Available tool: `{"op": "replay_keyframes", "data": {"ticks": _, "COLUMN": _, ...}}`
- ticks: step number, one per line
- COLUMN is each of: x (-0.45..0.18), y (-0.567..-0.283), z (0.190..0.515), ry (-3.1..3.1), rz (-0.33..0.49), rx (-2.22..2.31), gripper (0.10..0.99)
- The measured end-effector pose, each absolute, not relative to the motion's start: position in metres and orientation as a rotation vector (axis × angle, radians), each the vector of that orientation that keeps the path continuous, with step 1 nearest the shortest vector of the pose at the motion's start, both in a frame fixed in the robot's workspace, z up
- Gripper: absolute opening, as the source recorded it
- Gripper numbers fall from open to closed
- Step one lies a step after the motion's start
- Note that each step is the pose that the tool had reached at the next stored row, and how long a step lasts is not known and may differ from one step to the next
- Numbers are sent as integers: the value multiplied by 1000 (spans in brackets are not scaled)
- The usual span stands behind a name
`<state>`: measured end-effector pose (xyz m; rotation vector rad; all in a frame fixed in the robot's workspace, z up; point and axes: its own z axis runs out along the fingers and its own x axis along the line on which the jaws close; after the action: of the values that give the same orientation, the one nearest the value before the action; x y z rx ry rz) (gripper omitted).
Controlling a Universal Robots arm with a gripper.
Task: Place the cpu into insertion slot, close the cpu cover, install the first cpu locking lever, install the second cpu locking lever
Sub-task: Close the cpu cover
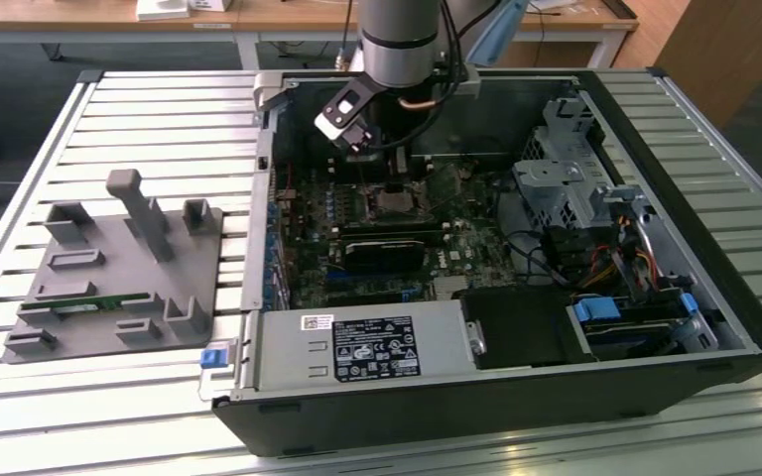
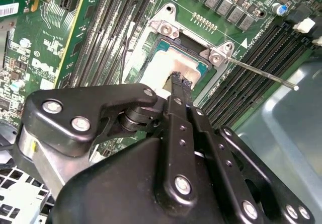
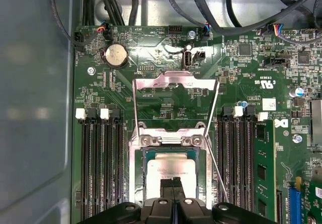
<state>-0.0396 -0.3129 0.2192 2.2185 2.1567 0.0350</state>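
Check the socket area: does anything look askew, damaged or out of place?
Nothing stands out. The cpu lies flat and square in the insertion slot, with the end effector down on its top. The cpu cover is tipped open and a thin locking lever sticks out unlatched.

Wooden desks (image 1: 289, 15) behind slatted table (image 1: 156, 109)
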Motion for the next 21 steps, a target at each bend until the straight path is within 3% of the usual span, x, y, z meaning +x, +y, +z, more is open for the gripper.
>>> {"op": "replay_keyframes", "data": {"ticks": 21, "x": -39, "y": -320, "z": 258, "ry": 2169, "rz": 16, "rx": 2233, "gripper": 106}}
